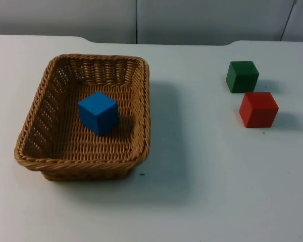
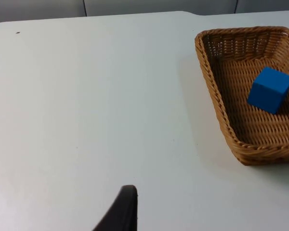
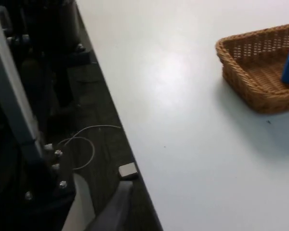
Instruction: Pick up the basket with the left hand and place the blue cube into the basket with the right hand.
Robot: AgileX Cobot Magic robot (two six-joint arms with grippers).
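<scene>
The blue cube point(image 1: 98, 112) already sits in the basket point(image 1: 38, 108) on the counter point(image 1: 202, 171), so the task looks finished. Both arms wait off the basket; I cannot tell either claw's state, left claw point(image 2: 121, 211) or right claw point(image 3: 113, 211).

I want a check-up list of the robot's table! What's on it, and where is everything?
Surface: white table, bare around the objects.
Job's things: wicker basket stands on the table; blue cube sits inside it on the woven floor.
Clutter: green cube and red cube stand close together on the table, well apart from the basket, the red one nearer the camera.
Grippers: left tool's fingertip hangs over bare table away from the basket; right tool's fingertip is at the table's edge. Neither holds anything; both arms wait.
Cables: a thin pale wire lies on the dark floor beside the table.
Surroundings: grey partition wall behind the table.
</scene>
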